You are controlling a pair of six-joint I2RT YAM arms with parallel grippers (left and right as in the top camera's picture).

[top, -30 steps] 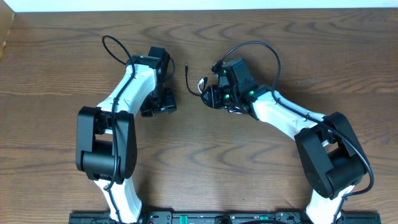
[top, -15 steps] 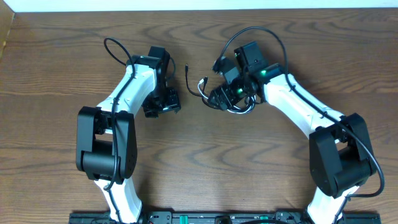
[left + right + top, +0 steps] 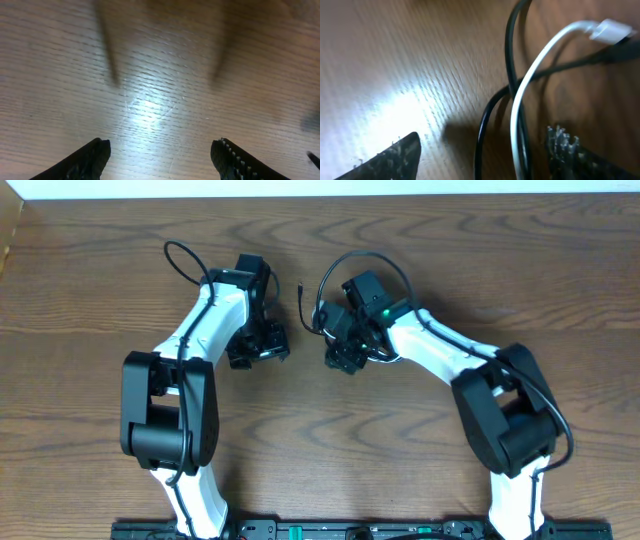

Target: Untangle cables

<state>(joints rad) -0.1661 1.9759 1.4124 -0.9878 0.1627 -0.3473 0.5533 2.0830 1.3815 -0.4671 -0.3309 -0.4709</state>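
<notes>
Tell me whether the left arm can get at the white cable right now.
Probably not directly: the right gripper hangs over the white cable, and the left gripper faces bare table.

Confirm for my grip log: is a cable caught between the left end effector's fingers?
No, the left end effector stands open with only bare table showing in its gap.

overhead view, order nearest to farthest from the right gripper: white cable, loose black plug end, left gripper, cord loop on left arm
1. white cable, at the right gripper itself
2. loose black plug end, up-left, and left gripper, left: too close to call
3. cord loop on left arm, far upper left
</notes>
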